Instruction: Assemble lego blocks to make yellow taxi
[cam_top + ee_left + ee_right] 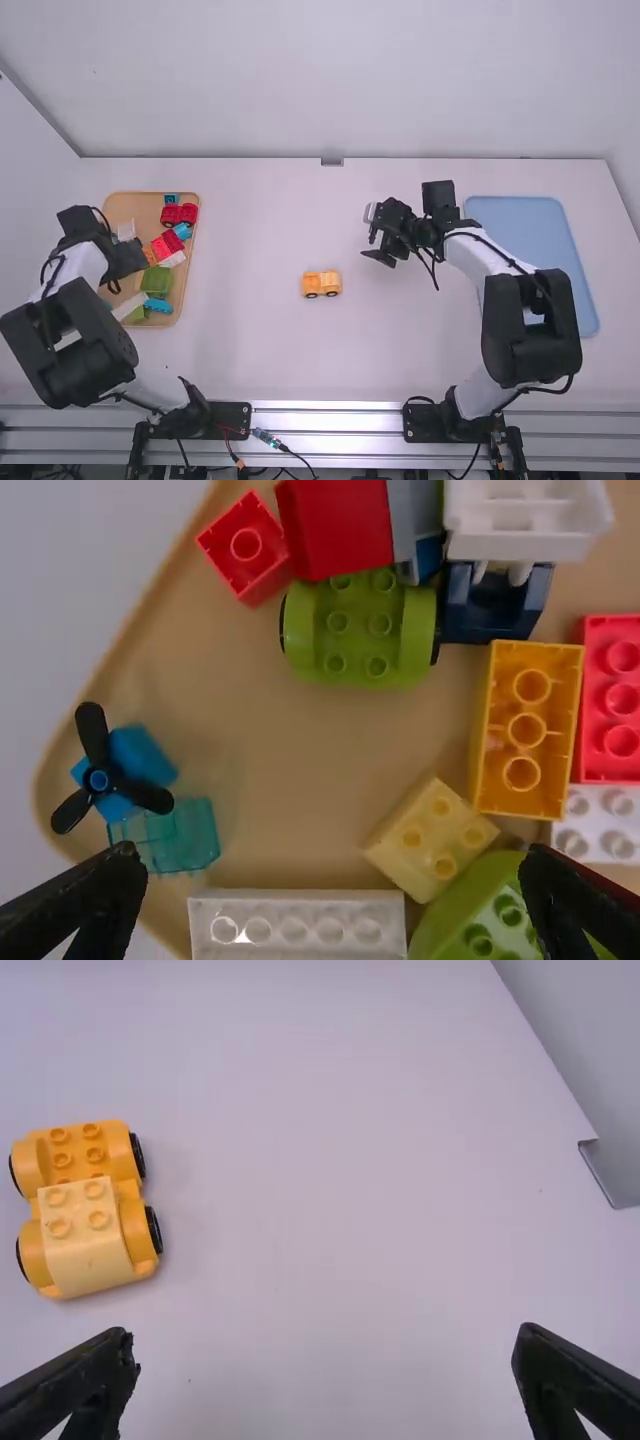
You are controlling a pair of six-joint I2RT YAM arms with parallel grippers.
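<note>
A yellow wheeled car base (321, 284) stands mid-table; in the right wrist view a pale yellow block (85, 1240) sits on one end of the base (75, 1155). My right gripper (374, 237) is to the right of the car and farther from the camera, open and holding nothing (325, 1375). Over the wooden tray (120, 208) at the left is my left gripper (120, 264). Its fingers are wide apart (335, 900) above loose blocks: a pale yellow block (432, 838), an orange-yellow block (527, 730) and a long white block (297, 925).
Also in the tray are a green wheeled piece (360, 630), a red block (340, 525), a blue piece with a black propeller (135, 765) and a clear teal block (172, 837). A blue tray (520, 225) lies at the right, partly under the right arm.
</note>
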